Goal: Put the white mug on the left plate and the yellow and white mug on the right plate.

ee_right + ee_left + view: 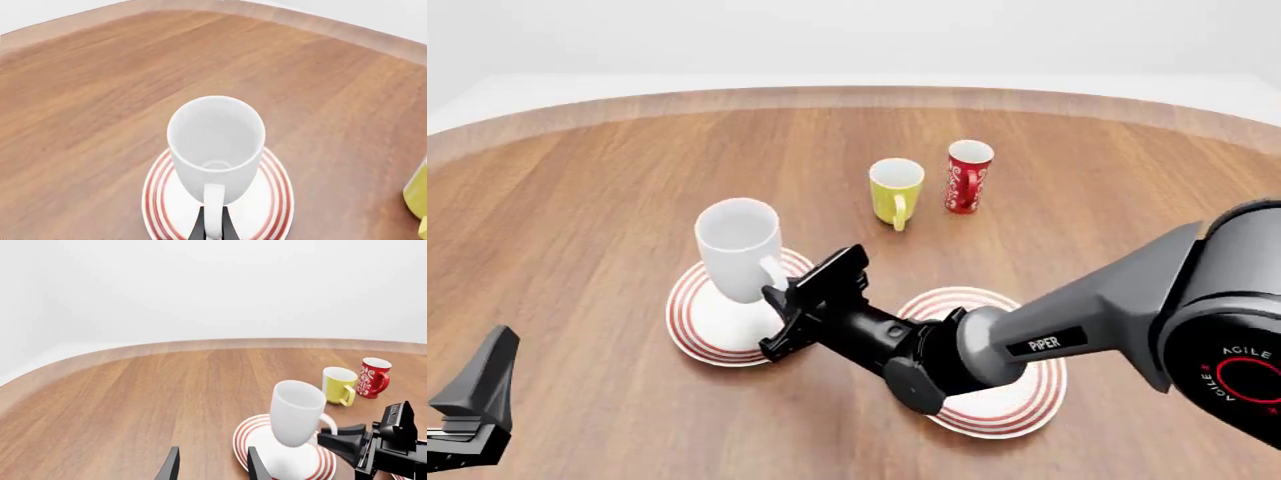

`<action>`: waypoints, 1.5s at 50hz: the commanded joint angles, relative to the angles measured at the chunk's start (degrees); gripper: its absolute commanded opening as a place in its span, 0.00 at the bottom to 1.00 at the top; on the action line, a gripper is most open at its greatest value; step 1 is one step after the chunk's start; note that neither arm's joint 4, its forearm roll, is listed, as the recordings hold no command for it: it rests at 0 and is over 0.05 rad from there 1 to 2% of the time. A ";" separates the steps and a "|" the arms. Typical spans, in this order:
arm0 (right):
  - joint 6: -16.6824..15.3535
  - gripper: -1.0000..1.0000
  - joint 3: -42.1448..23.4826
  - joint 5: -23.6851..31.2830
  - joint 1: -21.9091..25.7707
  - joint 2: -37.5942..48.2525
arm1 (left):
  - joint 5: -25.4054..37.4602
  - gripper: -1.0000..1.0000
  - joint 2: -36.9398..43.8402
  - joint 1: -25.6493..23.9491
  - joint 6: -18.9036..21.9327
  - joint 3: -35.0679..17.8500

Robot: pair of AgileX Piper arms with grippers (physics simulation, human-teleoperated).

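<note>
My right gripper (785, 300) is shut on the handle of the white mug (737, 250), which leans tilted over the left plate (694, 325). I cannot tell whether its base touches the plate. The right wrist view looks down into the white mug (215, 145) above the ringed left plate (275, 200), with the right gripper (213, 227) pinching the handle. Behind them the yellow and white mug (896, 190) stands upright on the table. My right arm covers part of the right plate (1014, 408). At the near left, away from everything, my left gripper (213, 451) is open and holds nothing.
A red cup (968, 176) with a white pattern stands just right of the yellow and white mug. The round wooden table (587, 200) curves away to its rim at the back. My right forearm stretches across the near right side.
</note>
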 commanded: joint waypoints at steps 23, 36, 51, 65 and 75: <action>0.72 0.00 -3.06 2.32 0.06 4.08 | 0.00 1.00 0.00 0.00 0.00 0.00; 0.78 0.00 -3.68 2.78 -0.25 5.29 | 0.00 1.00 0.00 0.00 0.00 0.00; 0.67 1.00 -4.47 4.24 0.05 6.14 | 0.00 1.00 0.00 0.00 0.00 0.00; 1.08 1.00 -3.18 3.76 -0.42 4.83 | 0.00 1.00 0.00 0.00 0.00 0.00; 0.58 1.00 0.40 2.42 -1.33 1.51 | 0.00 1.00 0.00 0.00 0.00 0.00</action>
